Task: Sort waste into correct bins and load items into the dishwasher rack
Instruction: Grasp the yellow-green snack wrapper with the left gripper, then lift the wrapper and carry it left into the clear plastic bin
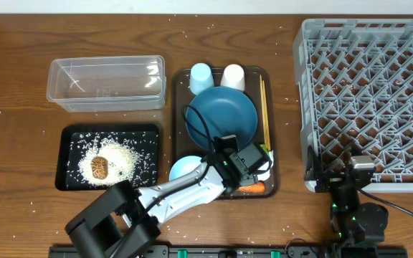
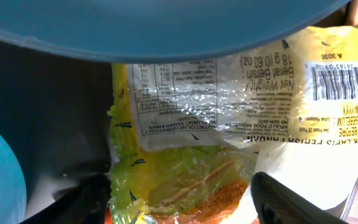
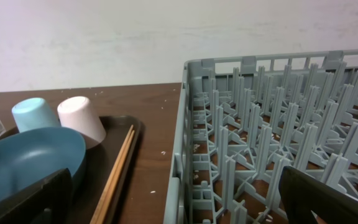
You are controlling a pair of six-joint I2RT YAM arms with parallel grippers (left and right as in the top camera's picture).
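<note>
The crumpled green-yellow-and-white wrapper (image 2: 229, 118) lies on the brown serving tray, just below the dark-blue plate (image 1: 222, 118). My left gripper (image 2: 182, 205) is open, one finger on each side of the wrapper; overhead it (image 1: 253, 170) hovers over the tray's front right. The orange carrot (image 1: 252, 188) lies beside it. The light-blue bowl (image 1: 183, 170), light-blue cup (image 1: 201, 74), white cup (image 1: 233, 77) and chopsticks (image 1: 264, 107) sit on the same tray. The brown lump (image 1: 100, 167) and rice lie in the black tray (image 1: 70, 136). My right gripper (image 3: 179, 208) is open and empty at the grey rack's (image 1: 368, 100) front left corner.
The clear tub (image 1: 106, 82) stands behind the black tray. Loose rice grains dot the wooden table. The brown serving tray (image 1: 180, 107) sits between the bins and the rack. In the right wrist view the chopsticks (image 3: 120, 168) lie along the tray's right rim.
</note>
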